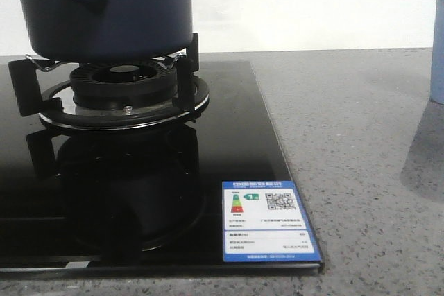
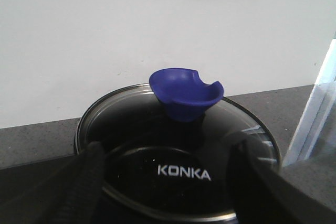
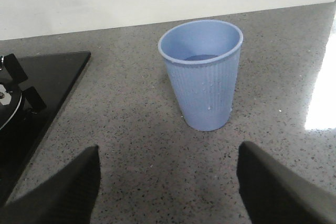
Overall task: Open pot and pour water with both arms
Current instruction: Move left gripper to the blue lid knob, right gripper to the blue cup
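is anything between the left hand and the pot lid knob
Nothing visible stands in the way. In the left wrist view, the left hand is open over the glass lid, with the blue knob ahead between its fingers. The lid is on the pot.

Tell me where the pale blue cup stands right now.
The pale blue cup stands upright on the grey speckled counter, to the right of the black hob; in the front view it shows only at the right edge, and the right gripper faces it, open.
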{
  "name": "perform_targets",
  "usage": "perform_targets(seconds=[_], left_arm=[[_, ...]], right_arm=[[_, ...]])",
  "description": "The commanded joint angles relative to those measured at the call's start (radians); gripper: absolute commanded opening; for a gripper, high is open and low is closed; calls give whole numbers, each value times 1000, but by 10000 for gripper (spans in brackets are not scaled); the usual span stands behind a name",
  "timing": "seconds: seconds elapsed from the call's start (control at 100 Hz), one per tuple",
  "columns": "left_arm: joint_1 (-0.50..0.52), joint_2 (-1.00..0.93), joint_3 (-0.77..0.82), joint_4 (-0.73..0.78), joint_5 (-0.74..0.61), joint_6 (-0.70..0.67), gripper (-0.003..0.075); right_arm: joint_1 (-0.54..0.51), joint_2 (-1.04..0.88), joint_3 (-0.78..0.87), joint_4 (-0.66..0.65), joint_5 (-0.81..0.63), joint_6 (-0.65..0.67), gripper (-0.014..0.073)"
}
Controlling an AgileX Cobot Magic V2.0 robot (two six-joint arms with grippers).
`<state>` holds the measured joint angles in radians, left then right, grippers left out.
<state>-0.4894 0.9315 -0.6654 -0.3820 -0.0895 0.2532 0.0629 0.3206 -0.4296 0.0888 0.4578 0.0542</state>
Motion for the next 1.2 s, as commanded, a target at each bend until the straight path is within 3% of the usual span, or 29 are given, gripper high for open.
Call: perform_targets(seconds=[0.0, 0.22, 0.41, 1.02, 1.19], left_arm=[[-7, 66, -84, 12, -93, -2, 455], [-7, 207, -193, 39, -106, -2, 460], [-24, 263, -250, 49, -98, -2, 561], [-28, 351, -263, 62, -136, -2, 557], [-28, 351, -263, 66, -166, -2, 488]], right_arm=[[1, 17, -37, 4, -70, -6, 493], [1, 17, -37, 4, -70, -6, 493], [1, 17, -37, 4, -70, -6, 493], [1, 17, -37, 4, -72, -6, 493], [1, 17, -37, 4, -72, -6, 493]])
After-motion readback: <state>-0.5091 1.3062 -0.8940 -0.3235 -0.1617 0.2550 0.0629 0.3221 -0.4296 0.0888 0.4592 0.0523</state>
